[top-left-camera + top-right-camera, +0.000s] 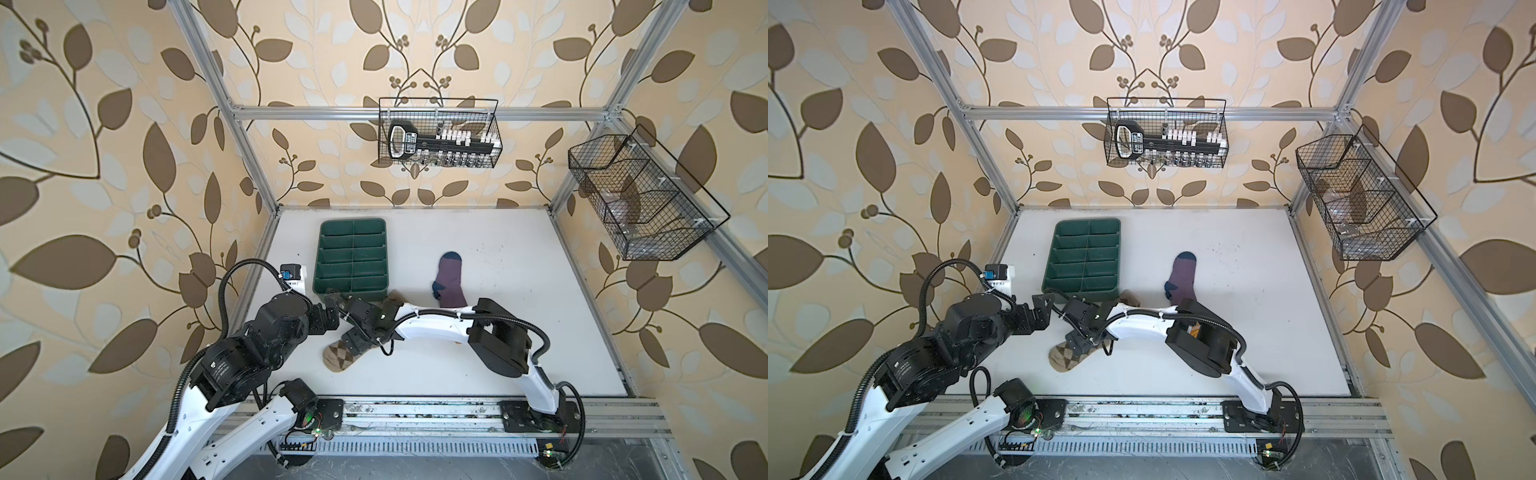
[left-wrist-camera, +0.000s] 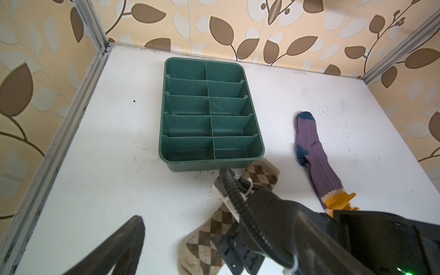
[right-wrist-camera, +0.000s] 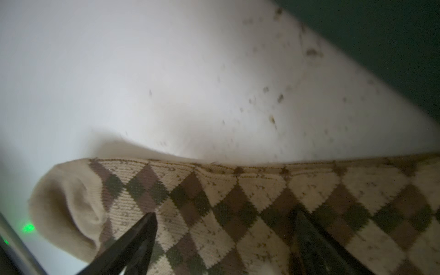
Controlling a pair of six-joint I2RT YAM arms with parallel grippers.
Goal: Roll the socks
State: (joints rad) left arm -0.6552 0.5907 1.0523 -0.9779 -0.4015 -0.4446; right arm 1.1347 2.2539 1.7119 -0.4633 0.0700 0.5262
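Observation:
The tan argyle sock (image 1: 337,356) (image 1: 1064,357) lies flat on the white table, slanting from the front toward the green tray's near corner. My right gripper (image 1: 353,345) (image 3: 225,214) reaches across and hovers low over its middle. It is open, with both fingertips (image 3: 150,217) spread above the diamond pattern and nothing held. The purple sock (image 1: 451,282) (image 2: 316,157), with navy toe and heel and a yellow cuff, lies apart to the right, partly under the right arm. My left gripper (image 1: 334,305) (image 2: 219,216) is open and empty just left of the right wrist.
A green divided tray (image 1: 320,257) (image 2: 214,165) with empty compartments stands at the back left, its near corner touching the tan sock. Two wire baskets hang above the table, one (image 1: 438,133) on the back rail and one (image 1: 640,199) on the right frame.

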